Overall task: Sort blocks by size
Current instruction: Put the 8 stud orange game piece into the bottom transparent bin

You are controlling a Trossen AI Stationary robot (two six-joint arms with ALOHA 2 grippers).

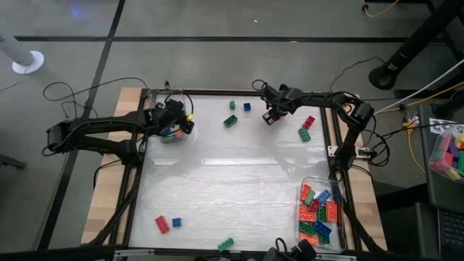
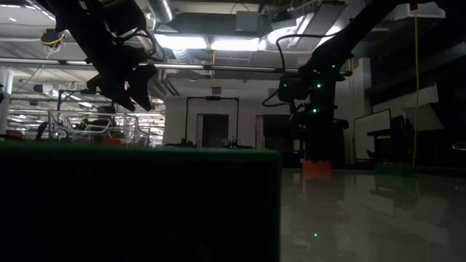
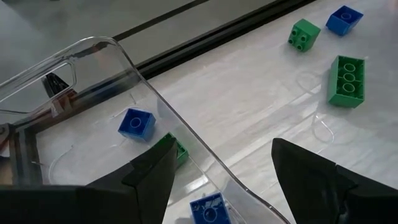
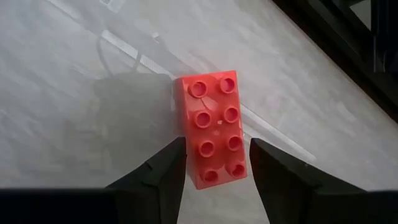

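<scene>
An orange-red long brick (image 4: pixel 211 124) with two rows of studs lies under my right gripper (image 4: pixel 217 168), which is part open around it at the table's far middle (image 1: pixel 271 116). In the low view the brick (image 2: pixel 317 166) sits at table level. My left gripper (image 3: pixel 230 186) hangs open over the wall of a clear container (image 3: pixel 124 68) at the far left (image 1: pixel 174 119). That container holds small blue (image 3: pixel 136 122) and green bricks. Loose blocks lie on the table: a long green one (image 1: pixel 230 121), a small green one (image 1: pixel 233 105) and a small blue one (image 1: pixel 247 106). My right gripper holds its two fingers open beside the brick's two long sides (image 4: pixel 189 155), at the end nearest the wrist. The fingers come steeply from above and lie across the brick. The brick lies flat, studs up, and its underside seems to be on the table.
A red brick (image 1: pixel 309 121) and a green one (image 1: pixel 304 133) lie right of my right gripper. Red (image 1: pixel 162 224), blue (image 1: pixel 176 222) and green (image 1: pixel 226 244) bricks lie near the front edge. A clear tray (image 1: pixel 307 183) at the near right holds several long bricks.
</scene>
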